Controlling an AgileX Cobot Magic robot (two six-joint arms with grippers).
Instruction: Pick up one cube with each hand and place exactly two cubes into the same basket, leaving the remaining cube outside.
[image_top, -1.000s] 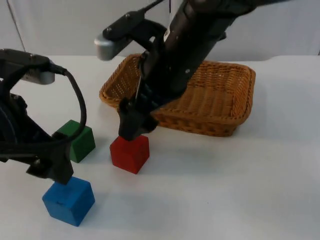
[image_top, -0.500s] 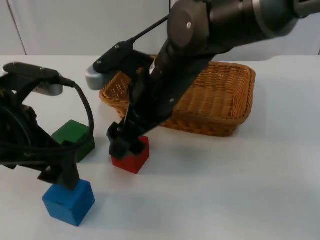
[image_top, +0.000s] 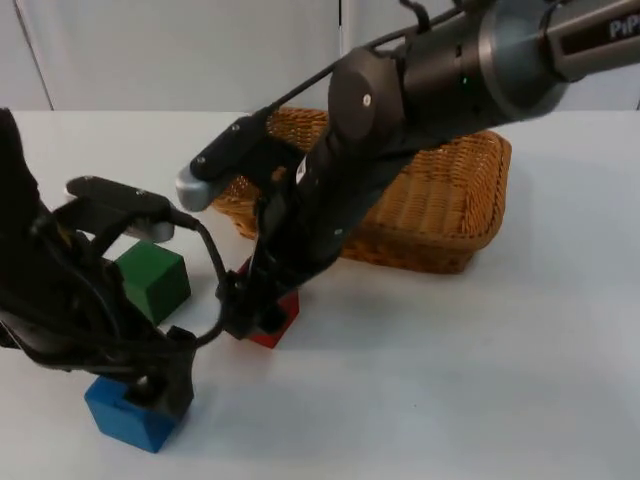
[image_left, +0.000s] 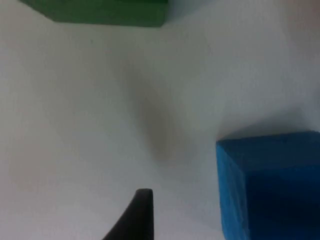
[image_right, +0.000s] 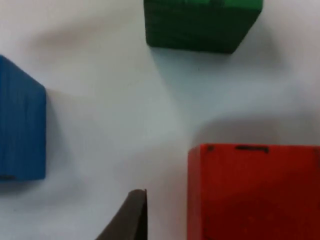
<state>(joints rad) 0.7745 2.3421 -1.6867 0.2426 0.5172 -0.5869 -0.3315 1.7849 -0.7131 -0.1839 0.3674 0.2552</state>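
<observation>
Tools are spread open on both arms: centre left tool (image_top: 165, 385) over blue cube (image_top: 125, 412), right tool (image_top: 250, 312) over red cube (image_top: 277, 322), before pinching.

1. You are looking at a blue cube (image_top: 135, 412), plain and evenly coloured, also showing in the left wrist view (image_left: 270, 185).
2. You are seeing a red cube (image_top: 277, 318) with small dark marks along one edge (image_right: 252, 192).
3. You are viewing a plain green cube (image_top: 152, 281).
4. You are facing a tan, woven wicker basket (image_top: 440, 210).
5. You are working over a white table (image_top: 480, 380) backed by a grey partition wall (image_top: 180, 50).
6. You are running black arms; the left end effector (image_top: 160, 385) and right end effector (image_top: 250, 315) are both showing black.
</observation>
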